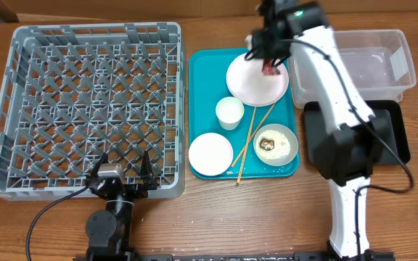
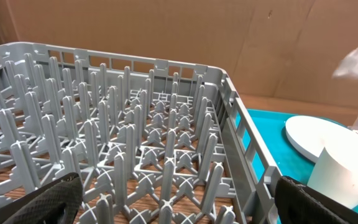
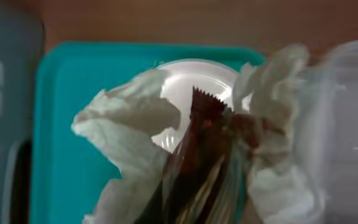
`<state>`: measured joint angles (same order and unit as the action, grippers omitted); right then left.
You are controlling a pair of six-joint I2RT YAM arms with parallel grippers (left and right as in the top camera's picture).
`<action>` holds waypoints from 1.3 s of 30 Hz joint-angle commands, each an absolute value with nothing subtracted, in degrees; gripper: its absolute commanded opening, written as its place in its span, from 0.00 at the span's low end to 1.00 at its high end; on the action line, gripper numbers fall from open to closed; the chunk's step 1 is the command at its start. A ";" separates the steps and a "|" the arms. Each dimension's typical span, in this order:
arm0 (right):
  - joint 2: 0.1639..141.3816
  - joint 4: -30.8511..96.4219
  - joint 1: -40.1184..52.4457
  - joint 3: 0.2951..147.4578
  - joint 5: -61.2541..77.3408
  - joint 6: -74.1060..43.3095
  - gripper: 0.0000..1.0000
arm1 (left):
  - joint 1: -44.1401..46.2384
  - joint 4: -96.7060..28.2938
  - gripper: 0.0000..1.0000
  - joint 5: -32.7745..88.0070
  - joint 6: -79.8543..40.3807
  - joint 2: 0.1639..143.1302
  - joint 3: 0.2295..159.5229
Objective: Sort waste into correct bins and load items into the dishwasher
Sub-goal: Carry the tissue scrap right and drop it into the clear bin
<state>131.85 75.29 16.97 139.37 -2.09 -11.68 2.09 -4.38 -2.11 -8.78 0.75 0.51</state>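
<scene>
The crumpled red-and-white wrapper (image 1: 271, 69) hangs just above the pale round plate (image 1: 256, 85) on the teal tray, and my right gripper (image 1: 269, 62) is shut on it. In the right wrist view the wrapper (image 3: 197, 143) fills the lower middle of the frame and hides the fingers. A white cup (image 1: 229, 112), an empty white bowl (image 1: 210, 154), a bowl with rice and a brown lump (image 1: 275, 143) and two chopsticks (image 1: 253, 136) lie on the tray. My left gripper (image 1: 122, 165) stands open at the near edge of the grey dish rack (image 1: 93, 30), its fingers (image 2: 48, 202) wide apart and empty.
The clear plastic tub (image 1: 383, 58) stands at the back right, right beside the plate. The black tray (image 1: 396, 138) lies in front of it, partly under my right arm. The teal tray (image 1: 202, 65) sits between rack and bins.
</scene>
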 commanded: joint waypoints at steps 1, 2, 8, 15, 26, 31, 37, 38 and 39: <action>126.96 78.61 11.92 143.74 -8.01 -26.09 0.04 | 1.85 -4.29 1.00 -1.63 -7.70 0.25 0.30; 126.98 79.44 10.66 143.70 -8.19 -28.16 0.04 | 1.85 -4.29 1.00 -1.63 -7.70 0.25 0.30; 128.40 79.61 3.88 138.37 -8.12 -33.69 0.04 | 1.85 -4.29 1.00 -1.63 -7.70 0.25 0.30; 128.40 71.72 0.01 125.12 -7.66 -34.79 0.04 | 1.85 -4.29 1.00 -1.63 -7.70 0.25 0.30; 128.38 67.96 -0.30 120.84 -7.35 -34.70 0.50 | 1.85 -4.29 1.00 -1.63 -7.70 0.25 0.30; 127.35 71.09 -0.30 124.57 -4.58 -34.09 0.65 | 1.85 -4.29 1.00 -1.61 -7.70 0.25 0.30; 121.54 76.05 0.45 129.49 -3.38 -30.06 0.69 | 1.85 -4.29 1.00 -1.63 -7.70 0.25 0.30; 120.49 76.75 0.71 129.73 -3.33 -29.71 0.70 | 1.85 -4.29 1.00 -1.63 -7.70 0.25 0.30; 119.61 77.41 0.93 129.84 -3.33 -29.52 0.70 | 1.85 -4.29 1.00 -1.63 -7.70 0.25 0.30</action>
<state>126.74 76.07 0.14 126.67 -4.01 -32.05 2.09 -4.38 -2.11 -8.78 0.75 0.51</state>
